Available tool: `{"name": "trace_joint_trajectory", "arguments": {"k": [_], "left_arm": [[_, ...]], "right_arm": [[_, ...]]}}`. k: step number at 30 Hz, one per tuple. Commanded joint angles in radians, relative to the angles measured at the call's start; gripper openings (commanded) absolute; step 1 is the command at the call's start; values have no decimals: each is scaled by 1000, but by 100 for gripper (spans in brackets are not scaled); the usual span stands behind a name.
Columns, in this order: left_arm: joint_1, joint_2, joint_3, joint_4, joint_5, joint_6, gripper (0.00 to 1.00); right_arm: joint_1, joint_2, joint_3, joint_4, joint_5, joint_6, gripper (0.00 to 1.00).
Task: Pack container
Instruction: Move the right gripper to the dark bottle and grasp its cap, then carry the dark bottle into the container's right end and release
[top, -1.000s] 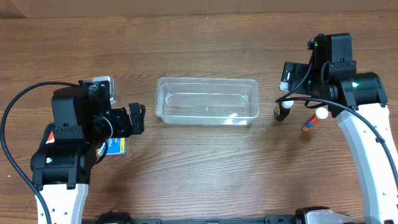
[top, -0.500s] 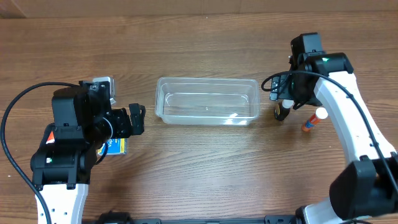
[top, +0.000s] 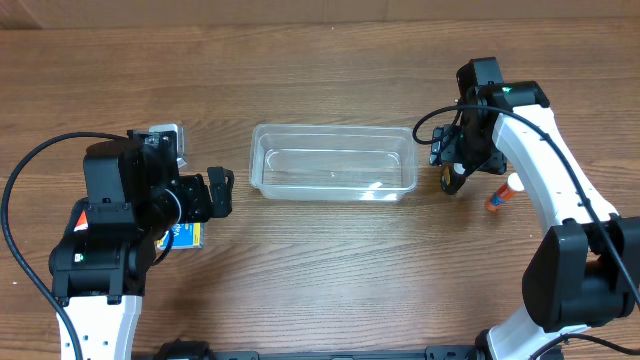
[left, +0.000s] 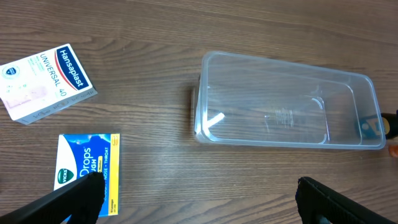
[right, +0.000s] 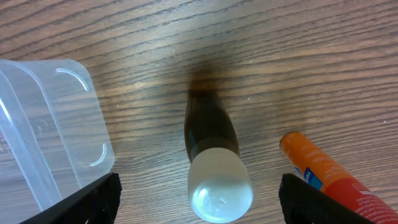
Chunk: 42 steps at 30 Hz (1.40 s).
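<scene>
1. Counter (top: 330, 60): brown wood-grain surface carrying all items noted below.
2. Container (top: 333, 162): clear rectangular tub with rounded corners. It sits mouth up near the middle of the counter, between the two arms, with its long sides running left to right. The wood grain shows through its floor. The left wrist view shows the container (left: 286, 102) ahead of and to the right of that claw. The right wrist view shows only two rounded corners of the container (right: 43, 124), at the left edge.
3. Left claw (top: 218, 190): spread wide and gripping nothing. It hangs near the container's left end and does not touch it. In its own camera, the left claw (left: 199, 199) shows both dark fingertips at the bottom corners, with bare counter between them.
4. Right claw (top: 452, 170): spread, just beside the container's right end. In its own camera, the right claw (right: 202, 202) has one finger on each side of a dark bottle (right: 211, 143) with a white cap. There are visible gaps on both sides and no contact is seen.
5. Dark bottle (top: 455, 182): close to the container's right end wall. It stands upright.
6. Orange tube (top: 500, 197): stands upright on the counter to the right of the bottle and apart from it. In the right wrist view the orange tube (right: 329, 177) is outside the claw's span.
7. White Hansaplast box (left: 45, 81): flat on the counter, well to the left of the container.
8. Blue Vicks drops packet (left: 87, 165): flat on the counter just below the Hansaplast box. Its lower corner is covered by a left claw fingertip.
</scene>
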Motion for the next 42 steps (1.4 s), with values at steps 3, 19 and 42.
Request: {"name": "trace_joint_trajectory", "arguments": {"k": [3, 19, 42], "left_arm": [[-5, 2, 27, 2, 2, 22, 100], [-5, 2, 27, 2, 2, 22, 100], [-5, 2, 27, 2, 2, 22, 100]], "right_arm": [[-5, -2, -1, 39, 2, -3, 88], [-6, -2, -59, 78, 2, -3, 58], [1, -38, 162, -55, 2, 2, 4]]}}
